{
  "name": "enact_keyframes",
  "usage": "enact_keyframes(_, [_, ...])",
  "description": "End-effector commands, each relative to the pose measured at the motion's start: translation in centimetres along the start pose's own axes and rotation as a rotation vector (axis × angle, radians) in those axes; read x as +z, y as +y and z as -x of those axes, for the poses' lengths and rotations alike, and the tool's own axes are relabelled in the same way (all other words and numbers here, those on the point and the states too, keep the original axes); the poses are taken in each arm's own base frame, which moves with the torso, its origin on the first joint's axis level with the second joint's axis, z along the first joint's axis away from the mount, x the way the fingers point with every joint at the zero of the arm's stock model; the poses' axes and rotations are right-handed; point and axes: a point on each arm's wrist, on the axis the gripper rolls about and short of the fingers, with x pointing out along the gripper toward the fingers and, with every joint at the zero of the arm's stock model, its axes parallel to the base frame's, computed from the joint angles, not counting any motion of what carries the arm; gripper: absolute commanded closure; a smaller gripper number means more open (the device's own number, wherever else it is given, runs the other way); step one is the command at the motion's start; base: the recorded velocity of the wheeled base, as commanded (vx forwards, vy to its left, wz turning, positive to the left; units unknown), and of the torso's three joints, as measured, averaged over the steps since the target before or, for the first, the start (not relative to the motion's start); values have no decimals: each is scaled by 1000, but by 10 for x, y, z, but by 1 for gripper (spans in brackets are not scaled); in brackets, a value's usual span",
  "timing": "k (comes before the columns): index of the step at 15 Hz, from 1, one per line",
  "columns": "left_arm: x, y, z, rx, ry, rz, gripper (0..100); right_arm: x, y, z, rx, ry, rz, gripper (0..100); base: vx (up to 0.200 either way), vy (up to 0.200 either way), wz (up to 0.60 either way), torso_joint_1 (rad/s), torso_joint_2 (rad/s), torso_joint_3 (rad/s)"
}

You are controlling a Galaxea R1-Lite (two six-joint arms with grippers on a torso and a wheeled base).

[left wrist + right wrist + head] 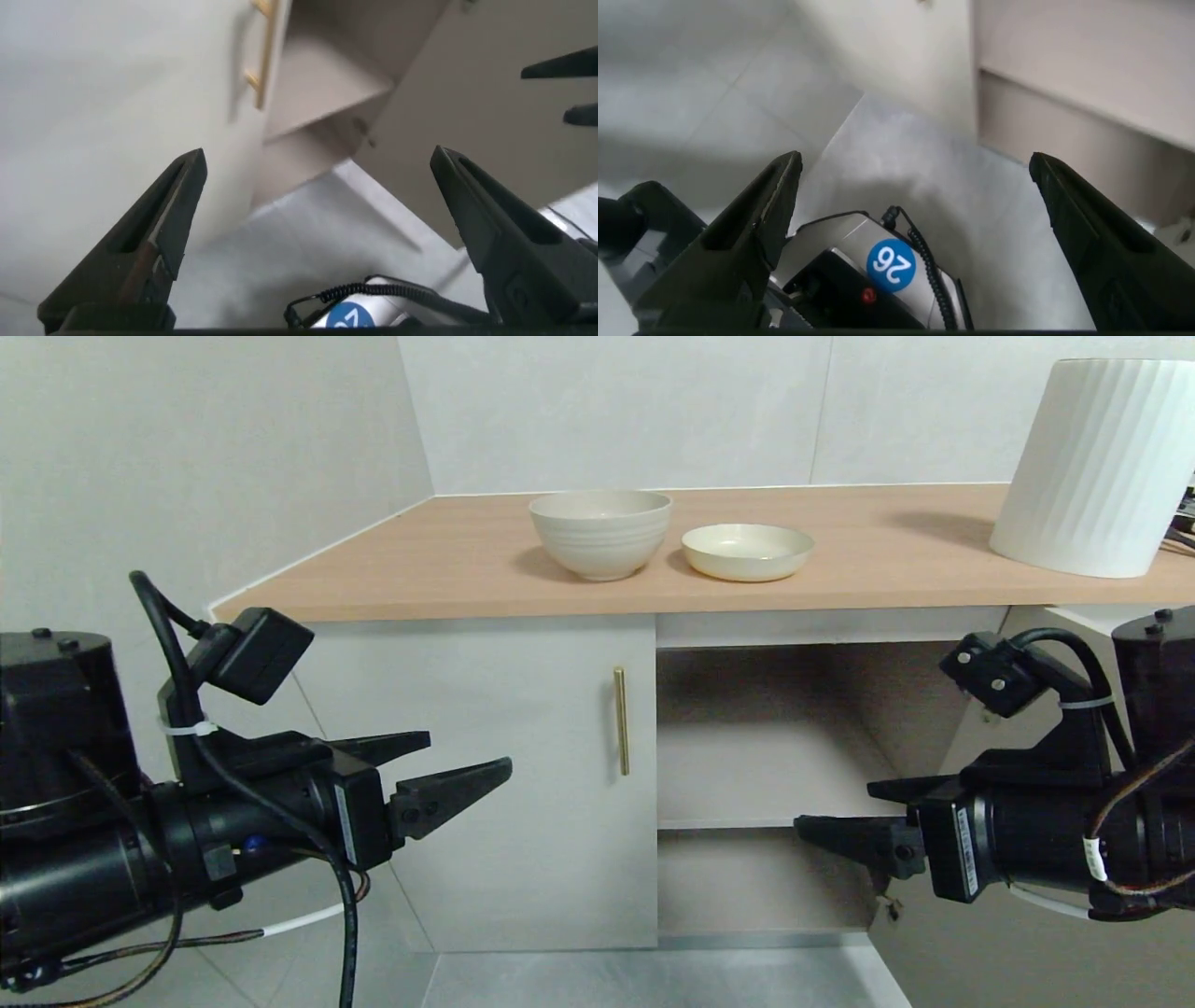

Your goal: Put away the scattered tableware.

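Since the bowl [600, 532] and the shallow dish [747, 551] both sit on the bench [420, 569], side by side but not touching, nothing looks put away yet. The left arm [233, 817] and the right arm [1027, 840] hang low in front of the cupboard [803, 627], well below the bench, and both sets of jaws are wide open and hold nothing. Next, one arm likely needs to rise to the bench and grip a rim. The cupboard's right half is open, and its shelf [747, 775] looks like a good home. The left door [504, 756] is closed. A tall white ribbed tub [1092, 467] stands far to the right, out of the way.
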Motion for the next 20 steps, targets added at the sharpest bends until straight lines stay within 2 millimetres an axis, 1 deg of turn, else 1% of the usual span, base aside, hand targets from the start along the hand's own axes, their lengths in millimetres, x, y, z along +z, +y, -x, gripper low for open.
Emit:
enact_keyframes(1, [0, 0, -1, 1, 3, 2, 0, 0, 0, 0, 1, 0, 0, 0, 200, 0, 0, 2, -7, 2])
enact_keyframes(5, [0, 0, 0, 1, 0, 1, 0, -1, 0, 0, 0, 5, 0, 0, 200, 0, 0, 2, 2, 2])
enact_keyframes(7, [1, 0, 1, 0, -6, -1, 0, -1, 0, 1, 1, 0, 0, 0, 0, 0, 0, 0, 0, 0])
enact_keyframes(10, [6, -3, 8, -6, -35, -6, 0, 0, 0, 4, 2, -11, 1, 0, 0, 0, 0, 0, 0, 0])
enact_keyframes(14, [11, -4, 9, -10, -57, -12, 0, 2, 1, 8, 7, -44, 4, 0, 0, 0, 0, 0, 0, 0])
enact_keyframes(17, [17, -2, 9, 1, -75, -12, 0, -1, 0, 4, 11, -52, 5, 0, 0, 0, 0, 0, 0, 0])
enact_keyframes(20, [19, -1, 7, -2, -75, -12, 0, -1, 0, 5, 11, -59, 6, 0, 0, 0, 0, 46, -245, -212])
